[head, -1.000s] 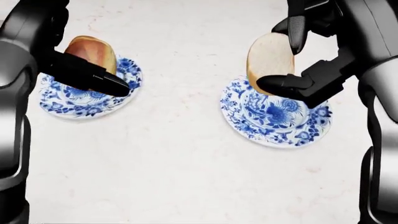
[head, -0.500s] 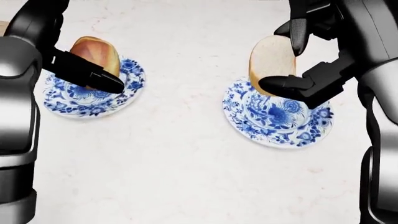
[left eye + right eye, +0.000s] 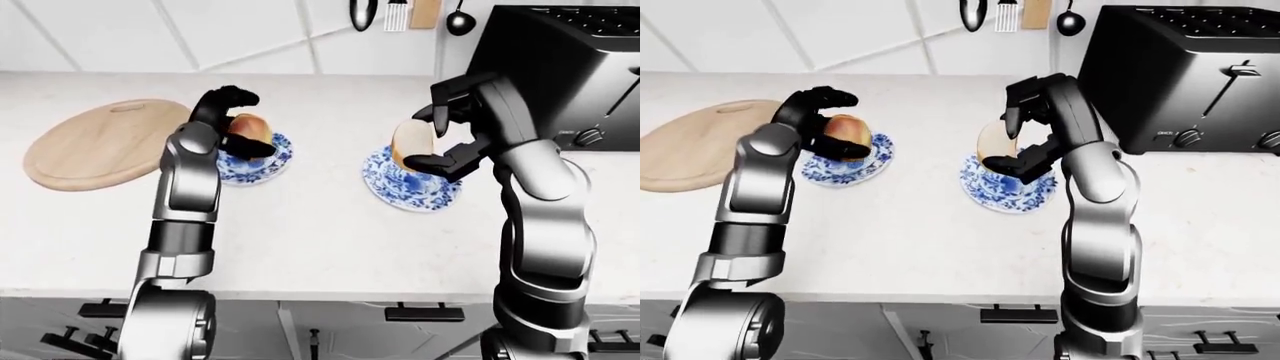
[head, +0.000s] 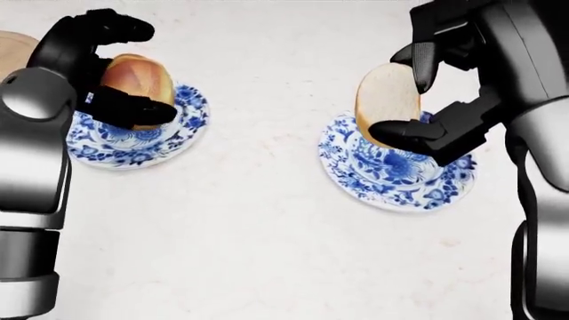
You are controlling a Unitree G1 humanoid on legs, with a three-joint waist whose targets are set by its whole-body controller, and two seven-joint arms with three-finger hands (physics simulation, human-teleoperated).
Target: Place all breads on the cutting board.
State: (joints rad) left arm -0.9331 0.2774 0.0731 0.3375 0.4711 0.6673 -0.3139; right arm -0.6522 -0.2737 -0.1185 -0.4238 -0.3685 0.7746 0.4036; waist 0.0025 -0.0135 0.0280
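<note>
Cutting board [image 3: 95,142] lies at frame left, nearer the left hand [image 4: 107,67] grasping its bun [image 4: 142,79], while the right hand [image 4: 435,87] grips the bread slice [image 4: 384,100].

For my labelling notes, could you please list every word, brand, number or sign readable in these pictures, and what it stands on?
No text can be read anywhere.
Toaster: small pale marks by its knobs, too small and blurred to read.
Plates: blue floral pattern only, no lettering.
Cutting board: plain wood, no marks.
</note>
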